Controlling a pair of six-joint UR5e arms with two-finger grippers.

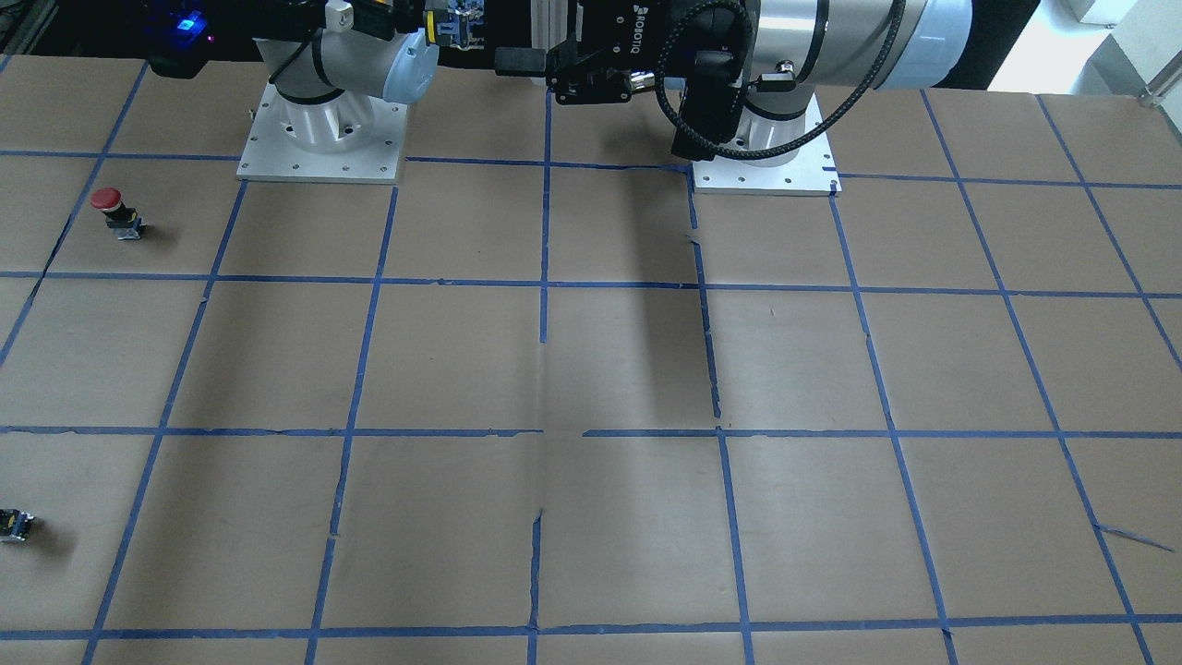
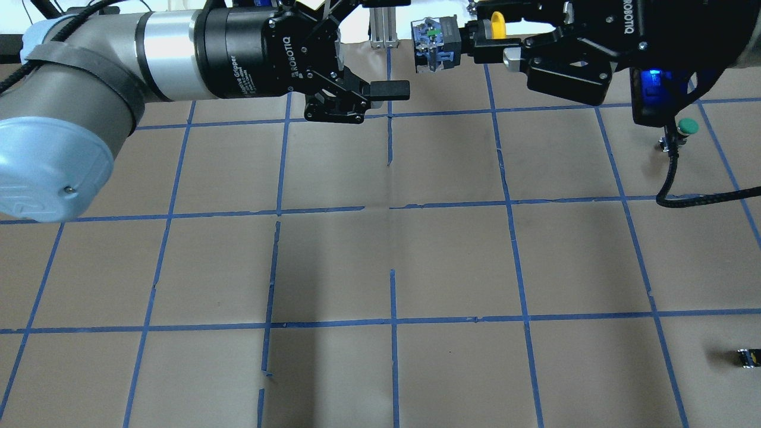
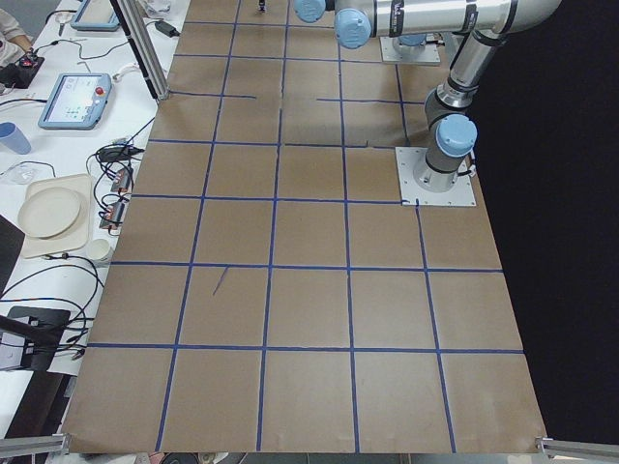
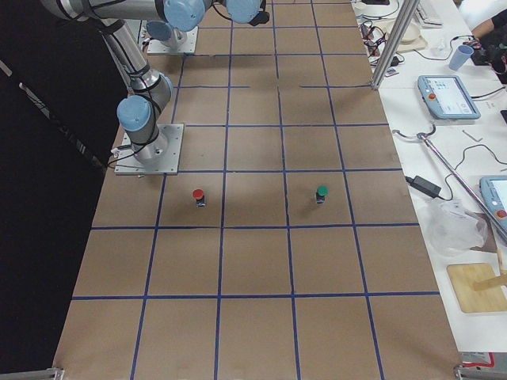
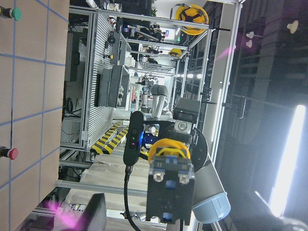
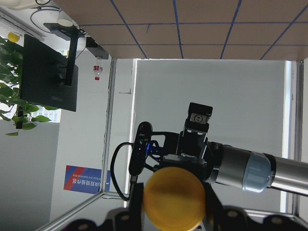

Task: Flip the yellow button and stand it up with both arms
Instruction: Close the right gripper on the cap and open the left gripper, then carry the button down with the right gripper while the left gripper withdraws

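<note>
The yellow button [image 2: 494, 25] is held in the air above the table's far side, lying sideways. Its boxy body [image 2: 434, 44] points at my left gripper. My right gripper [image 2: 490, 32] is shut on it at the yellow cap. In the right wrist view the cap [image 6: 175, 195] sits between the fingers. My left gripper [image 2: 389, 46] is open, its jaws wide apart. Its lower finger [image 2: 389, 89] stops just short of the button's body. The left wrist view shows the body [image 5: 168, 187] straight ahead, with the yellow cap behind it.
A red-capped button [image 1: 111, 208] stands on the table on my right, also in the exterior right view [image 4: 198, 195]. A green-capped button [image 2: 686, 128] stands under the right gripper's cable. The red-capped button's black base with a yellow mark [image 2: 748, 356] shows near the right edge.
</note>
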